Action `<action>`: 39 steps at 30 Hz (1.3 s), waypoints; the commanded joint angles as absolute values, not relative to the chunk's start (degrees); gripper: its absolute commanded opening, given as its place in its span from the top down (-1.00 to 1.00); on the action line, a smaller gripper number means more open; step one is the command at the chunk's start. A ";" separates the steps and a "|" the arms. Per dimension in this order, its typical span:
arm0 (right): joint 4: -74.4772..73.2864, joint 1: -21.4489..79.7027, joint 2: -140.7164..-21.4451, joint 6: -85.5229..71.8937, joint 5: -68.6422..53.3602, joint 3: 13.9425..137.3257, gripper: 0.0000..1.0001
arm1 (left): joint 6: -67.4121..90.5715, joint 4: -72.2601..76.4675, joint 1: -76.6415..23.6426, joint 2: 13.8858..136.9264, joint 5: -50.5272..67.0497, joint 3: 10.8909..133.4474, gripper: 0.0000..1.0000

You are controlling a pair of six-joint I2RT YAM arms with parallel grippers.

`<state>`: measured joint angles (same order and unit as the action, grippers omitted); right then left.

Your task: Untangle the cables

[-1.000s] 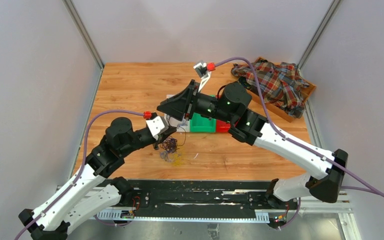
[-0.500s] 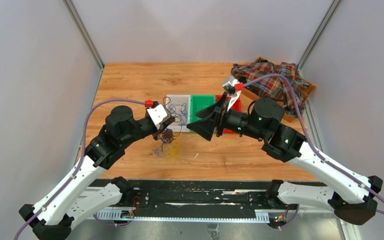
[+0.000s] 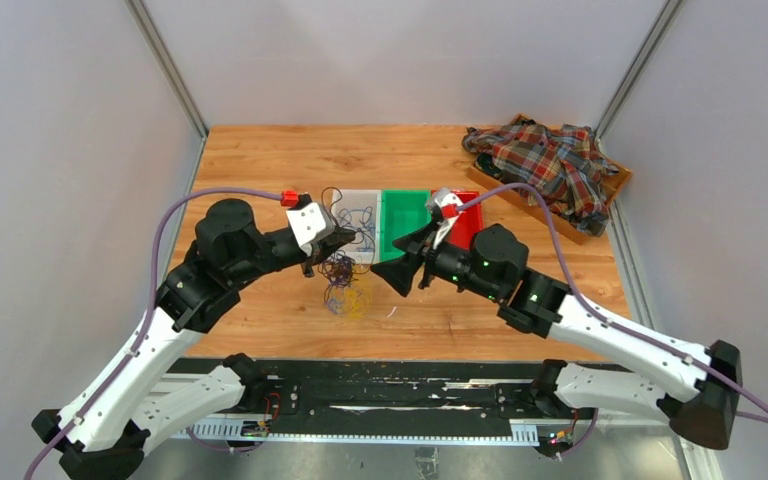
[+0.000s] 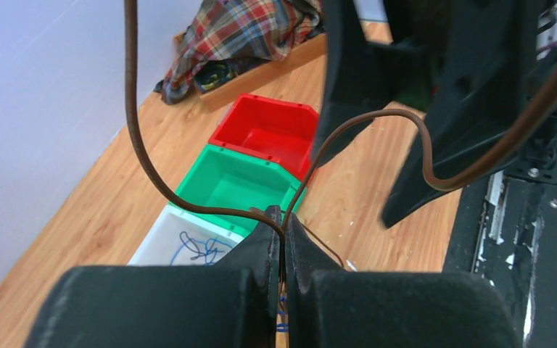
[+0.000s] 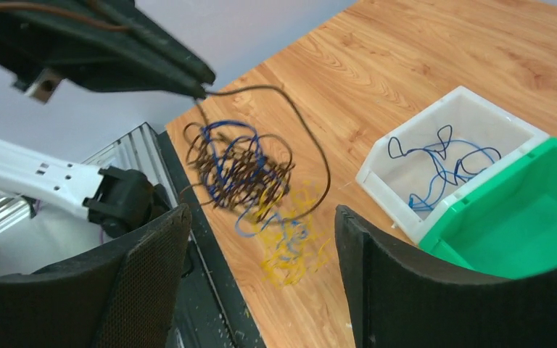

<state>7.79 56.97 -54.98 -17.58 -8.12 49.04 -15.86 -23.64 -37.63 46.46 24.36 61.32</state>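
The cables are a clump of dark brown, blue and yellow loops [image 3: 340, 272]; in the right wrist view the clump [image 5: 236, 170] hangs just above the table. My left gripper [image 3: 332, 243] is shut on a dark brown cable [image 4: 362, 119] that runs out of its closed tips [image 4: 283, 217] and holds the clump up. Loose yellow wires [image 5: 290, 254] lie on the wood below it. My right gripper [image 3: 397, 272] is open and empty, just right of the clump, which shows beyond its spread fingers [image 5: 261, 217].
A white bin [image 3: 358, 194] holding blue wires, a green bin [image 3: 405, 215] and a red bin [image 3: 470, 215] stand in a row behind the grippers. A plaid shirt [image 3: 550, 165] lies in a wooden tray [image 3: 617, 185] at the back right. The table's front edge is close below the clump.
My right arm swung from over the bins forward and down to face the clump. My left gripper lifted the clump slightly up and back; yellow wires stayed on the table.
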 commanded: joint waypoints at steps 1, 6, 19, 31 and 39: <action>21.46 60.68 -59.67 -15.94 -4.25 48.89 -0.46 | -15.07 -25.19 -37.35 46.74 28.82 63.69 0.99; 31.39 65.62 -63.95 -14.06 1.46 47.84 -0.44 | -14.54 -25.87 -37.35 47.59 30.87 65.10 0.99; 39.79 67.41 -74.41 -14.20 6.28 50.89 -0.04 | -7.84 -25.35 -37.35 50.68 34.28 72.38 0.99; 41.41 69.13 -74.60 -16.71 16.12 40.43 -0.06 | -1.83 -22.97 -37.29 52.83 28.45 78.97 0.99; 31.18 74.49 -69.58 -12.67 24.63 32.47 -0.18 | -1.48 -19.73 -36.82 55.03 19.84 82.50 0.99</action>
